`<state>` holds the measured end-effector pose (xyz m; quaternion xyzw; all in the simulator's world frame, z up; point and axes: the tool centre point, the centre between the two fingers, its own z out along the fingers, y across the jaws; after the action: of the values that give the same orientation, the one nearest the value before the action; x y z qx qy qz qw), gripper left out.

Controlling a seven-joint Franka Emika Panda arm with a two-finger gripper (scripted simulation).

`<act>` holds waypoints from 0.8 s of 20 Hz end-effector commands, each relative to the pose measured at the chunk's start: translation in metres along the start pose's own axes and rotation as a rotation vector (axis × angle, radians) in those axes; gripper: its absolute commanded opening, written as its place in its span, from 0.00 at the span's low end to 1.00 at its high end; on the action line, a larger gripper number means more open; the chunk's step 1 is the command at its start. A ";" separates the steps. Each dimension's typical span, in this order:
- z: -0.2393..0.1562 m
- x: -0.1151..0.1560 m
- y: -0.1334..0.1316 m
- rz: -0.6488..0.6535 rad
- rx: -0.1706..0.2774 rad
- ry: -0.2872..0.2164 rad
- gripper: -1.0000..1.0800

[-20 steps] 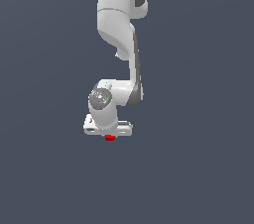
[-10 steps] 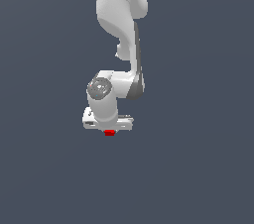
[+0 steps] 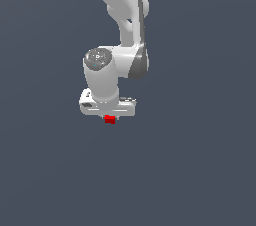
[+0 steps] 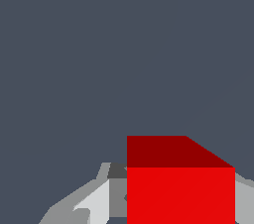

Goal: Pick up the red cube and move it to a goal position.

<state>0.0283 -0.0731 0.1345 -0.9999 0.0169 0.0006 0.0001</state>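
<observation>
Wrist view, closest in: red cube (image 4: 180, 188) fills the space betw. the gripper fingers (image 4: 94, 203), one grey-white finger against its side, another just showing at the far edge. Gripper (image 3: 110, 118) is closed down to cube width, cube clamped. Cube edges look sharp, top face darker than front.

Exterior view: cube (image 3: 110, 119) pokes out just under the white hand, arm (image 3: 120, 30) rising above it out of frame. All round is flat dark grey-blue, open on every side, no surface edge visible. No readable labels or writing anywhere; can't tell if the wrist cap has a mark.
</observation>
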 end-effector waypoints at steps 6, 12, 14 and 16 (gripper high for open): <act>-0.079 -0.026 -0.003 0.000 0.000 0.001 0.00; -0.149 -0.048 -0.006 0.000 0.000 0.001 0.00; -0.173 -0.055 -0.006 0.000 0.000 0.001 0.00; -0.196 -0.063 -0.007 0.000 0.000 0.001 0.00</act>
<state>-0.0278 -0.0646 0.3125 -0.9999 0.0169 0.0000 0.0001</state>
